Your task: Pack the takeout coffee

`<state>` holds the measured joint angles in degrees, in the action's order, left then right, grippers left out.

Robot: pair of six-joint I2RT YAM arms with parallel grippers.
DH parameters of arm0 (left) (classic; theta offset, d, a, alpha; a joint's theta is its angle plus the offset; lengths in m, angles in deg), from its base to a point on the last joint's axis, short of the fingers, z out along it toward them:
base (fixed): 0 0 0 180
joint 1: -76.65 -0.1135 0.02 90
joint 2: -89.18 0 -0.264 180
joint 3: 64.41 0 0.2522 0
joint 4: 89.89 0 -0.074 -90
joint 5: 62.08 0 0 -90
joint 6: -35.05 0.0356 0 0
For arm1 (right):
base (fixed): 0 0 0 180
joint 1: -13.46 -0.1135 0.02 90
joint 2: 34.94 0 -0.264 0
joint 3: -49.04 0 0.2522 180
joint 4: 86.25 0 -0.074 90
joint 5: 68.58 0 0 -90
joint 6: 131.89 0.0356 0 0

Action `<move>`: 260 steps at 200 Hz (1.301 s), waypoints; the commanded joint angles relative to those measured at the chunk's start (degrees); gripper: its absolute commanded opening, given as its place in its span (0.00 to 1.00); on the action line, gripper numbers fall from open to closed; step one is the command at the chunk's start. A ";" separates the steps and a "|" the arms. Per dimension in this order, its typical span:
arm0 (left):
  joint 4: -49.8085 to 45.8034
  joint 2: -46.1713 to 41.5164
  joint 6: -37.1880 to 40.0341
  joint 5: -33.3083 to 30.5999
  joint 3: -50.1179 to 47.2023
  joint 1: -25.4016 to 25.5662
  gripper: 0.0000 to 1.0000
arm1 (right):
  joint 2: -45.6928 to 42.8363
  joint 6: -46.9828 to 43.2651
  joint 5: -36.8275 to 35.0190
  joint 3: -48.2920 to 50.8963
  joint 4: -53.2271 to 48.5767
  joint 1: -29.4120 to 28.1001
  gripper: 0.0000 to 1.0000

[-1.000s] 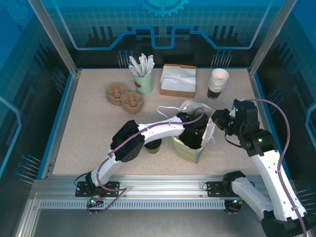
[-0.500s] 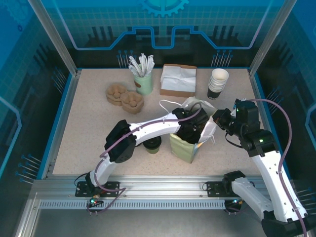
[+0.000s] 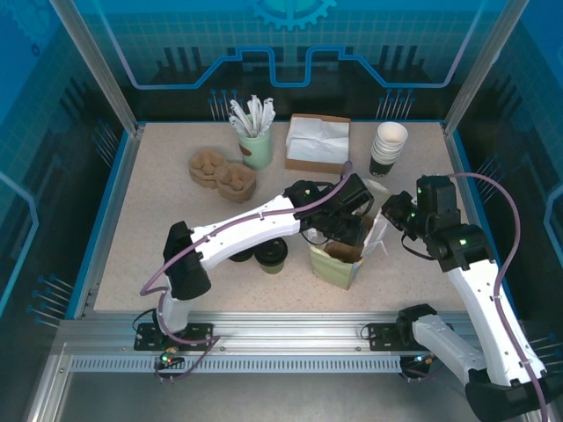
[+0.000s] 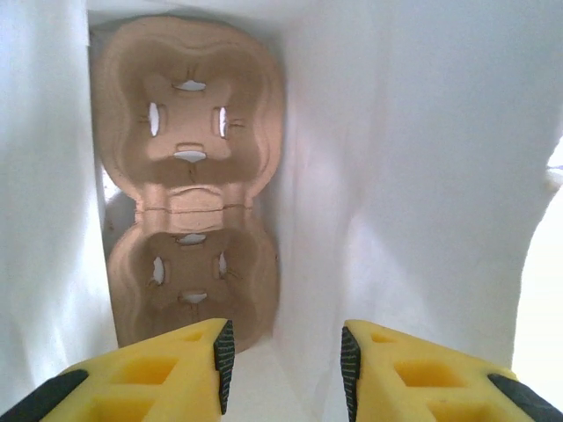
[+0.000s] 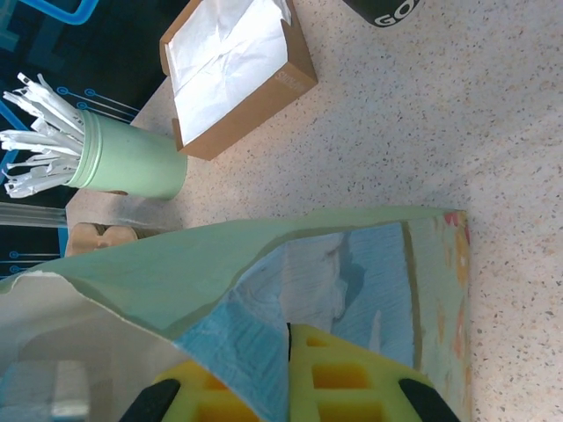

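The takeout coffee (image 3: 272, 255), a small pale green cup with a black lid, stands on the table left of the paper bag (image 3: 337, 260). A second dark lid (image 3: 238, 257) shows beside it under my left arm. My left gripper (image 3: 354, 207) hangs over the bag's mouth. In the left wrist view it (image 4: 281, 352) is open and empty, looking down the bag's white inside (image 4: 405, 176) at a brown cardboard cup carrier (image 4: 189, 176) on the bottom. My right gripper (image 3: 388, 216) (image 5: 288, 352) is shut on the bag's right edge (image 5: 229, 264).
At the back stand a green cup of wrapped straws (image 3: 255, 141) (image 5: 132, 163), a brown napkin box (image 3: 318, 143) (image 5: 233, 66) and a stack of lidless cups (image 3: 388, 148). Brown cup carriers (image 3: 222, 172) lie at the back left.
My left gripper has risen from deep in the bag to its mouth. The left elbow swung left, uncovering the cups. The right gripper keeps holding the bag.
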<state>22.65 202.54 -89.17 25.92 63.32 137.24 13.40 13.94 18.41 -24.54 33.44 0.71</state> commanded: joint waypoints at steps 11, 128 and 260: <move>-0.82 -5.68 0.43 -1.60 2.55 0.12 0.39 | -2.05 -3.90 -1.05 -1.19 1.33 -0.47 0.00; 19.19 -34.65 9.39 -11.91 -18.59 -2.36 0.41 | -6.75 -17.08 12.46 2.39 13.94 0.58 0.00; 17.99 -40.79 9.00 -16.20 -26.70 -7.99 0.43 | 0.89 -11.87 23.13 -0.25 18.03 1.80 0.00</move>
<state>40.31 162.09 -80.05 10.76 37.48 130.01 11.56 -0.29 37.69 -22.26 48.87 1.62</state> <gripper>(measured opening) 0.432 0.050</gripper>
